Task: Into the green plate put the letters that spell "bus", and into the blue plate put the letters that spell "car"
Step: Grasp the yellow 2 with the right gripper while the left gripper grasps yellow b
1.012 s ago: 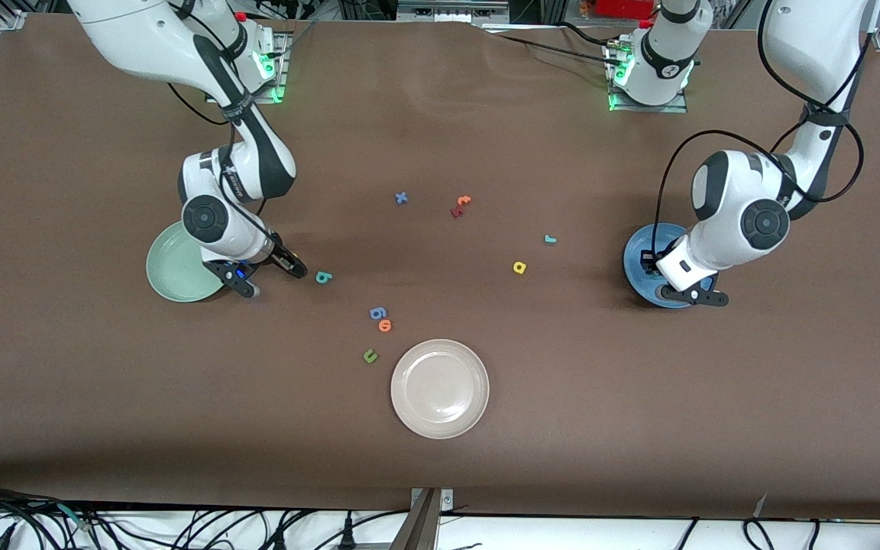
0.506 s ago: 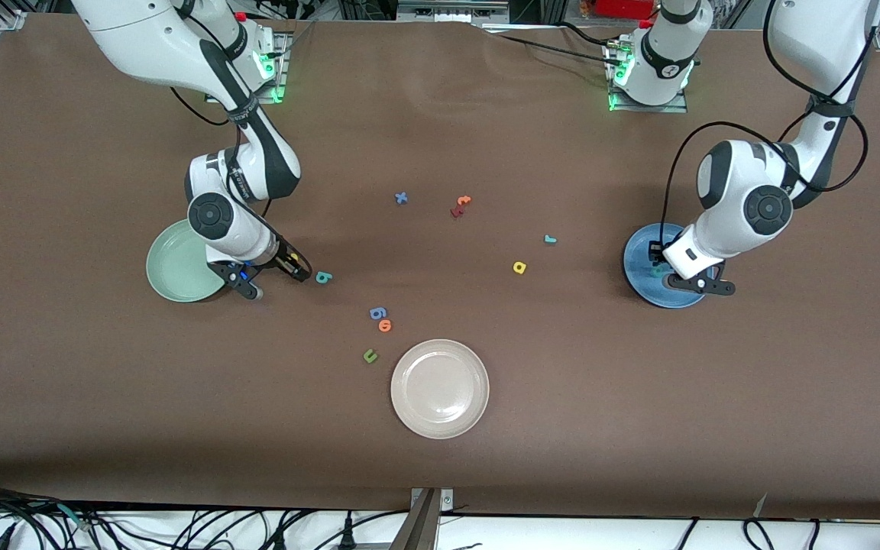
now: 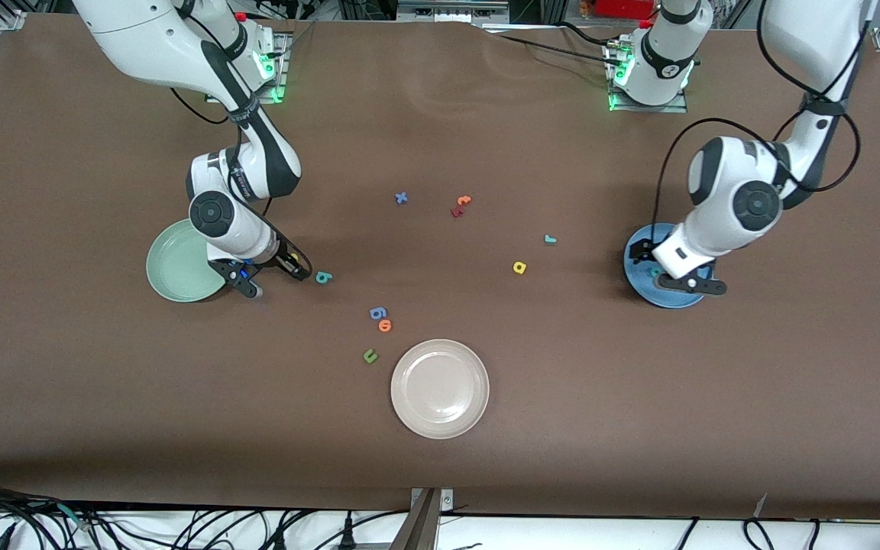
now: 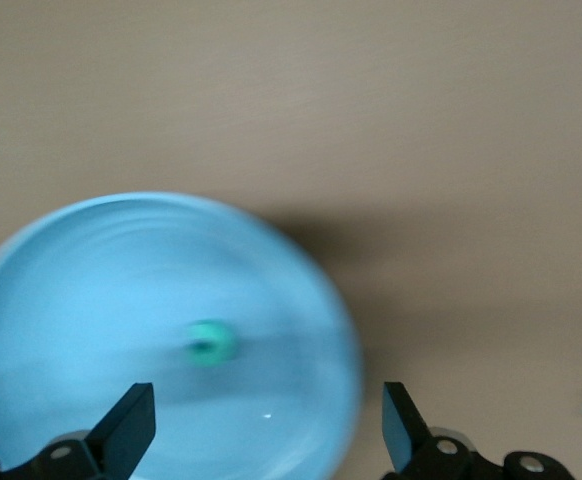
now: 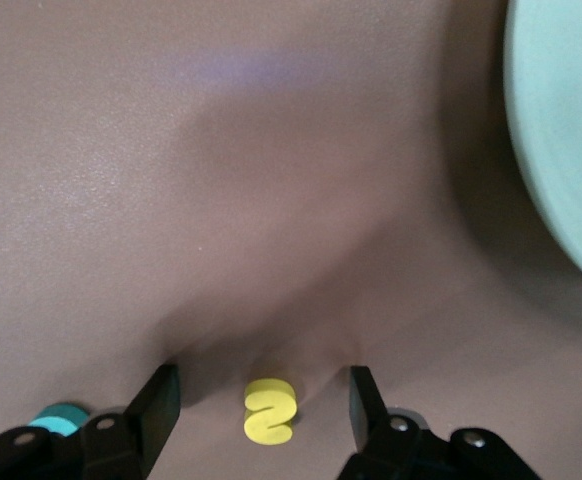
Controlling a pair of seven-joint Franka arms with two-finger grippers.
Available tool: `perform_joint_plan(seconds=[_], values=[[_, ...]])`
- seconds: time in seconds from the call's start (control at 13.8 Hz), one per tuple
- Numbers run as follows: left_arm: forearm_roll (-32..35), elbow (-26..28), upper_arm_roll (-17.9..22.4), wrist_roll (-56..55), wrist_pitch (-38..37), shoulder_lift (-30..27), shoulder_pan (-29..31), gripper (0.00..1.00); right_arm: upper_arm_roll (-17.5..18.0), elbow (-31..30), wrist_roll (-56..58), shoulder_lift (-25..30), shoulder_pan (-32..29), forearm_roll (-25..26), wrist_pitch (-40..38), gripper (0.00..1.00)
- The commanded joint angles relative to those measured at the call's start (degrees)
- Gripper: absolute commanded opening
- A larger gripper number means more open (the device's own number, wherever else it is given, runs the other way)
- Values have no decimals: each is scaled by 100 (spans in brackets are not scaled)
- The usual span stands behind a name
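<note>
Green plate (image 3: 177, 269) sits at the right arm's end. My right gripper (image 3: 272, 275) is just beside it, low at the table, fingers apart around the yellow "s" (image 5: 269, 410), not clamped. Teal "b" (image 3: 322, 277) lies close by. Over the blue plate (image 3: 642, 286), my left gripper (image 3: 673, 269) is spread wide, teal "c" (image 4: 209, 342) lying in the plate.

Brown table (image 3: 440, 114) with a white plate (image 3: 440, 389) as the landmark, nearest the camera. Just beside it, toward the right arm's end, lie a green "u" (image 3: 370, 355), orange "o" (image 3: 385, 325) and blue "6" (image 3: 377, 312). Farther off that way, the right gripper (image 3: 270, 276) is low beside a green plate (image 3: 176, 267). Toward the other end, the left gripper (image 3: 665, 269) hangs over a blue plate (image 3: 673, 298).
</note>
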State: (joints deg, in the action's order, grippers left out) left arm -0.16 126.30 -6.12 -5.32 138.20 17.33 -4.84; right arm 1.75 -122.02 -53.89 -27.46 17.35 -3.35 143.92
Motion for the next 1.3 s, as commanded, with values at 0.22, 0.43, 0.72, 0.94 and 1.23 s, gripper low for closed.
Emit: perform_joint_plan(seconds=[0.22, 0.43, 0.72, 0.94, 1.23], values=[[78, -913, -232, -892, -21, 595, -903, 100, 53, -85, -166, 13, 6, -96, 92, 76], [78, -1509, -232, -1285, -21, 1104, -1334, 100, 62, -85, -201, 13, 6, -96, 92, 76], [78, -2363, -223, -1375, -363, 1782, -1669, 100, 62, -85, -149, 13, 6, -87, 84, 39], [104, -2435, -223, -1436, -372, 1923, -1713, 100, 62, -85, -122, 4, 6, -87, 66, 12], [113, -2409, -223, -1524, -372, 1967, -1871, 98, 62, -33, -87, 39, 6, -87, -21, 2]])
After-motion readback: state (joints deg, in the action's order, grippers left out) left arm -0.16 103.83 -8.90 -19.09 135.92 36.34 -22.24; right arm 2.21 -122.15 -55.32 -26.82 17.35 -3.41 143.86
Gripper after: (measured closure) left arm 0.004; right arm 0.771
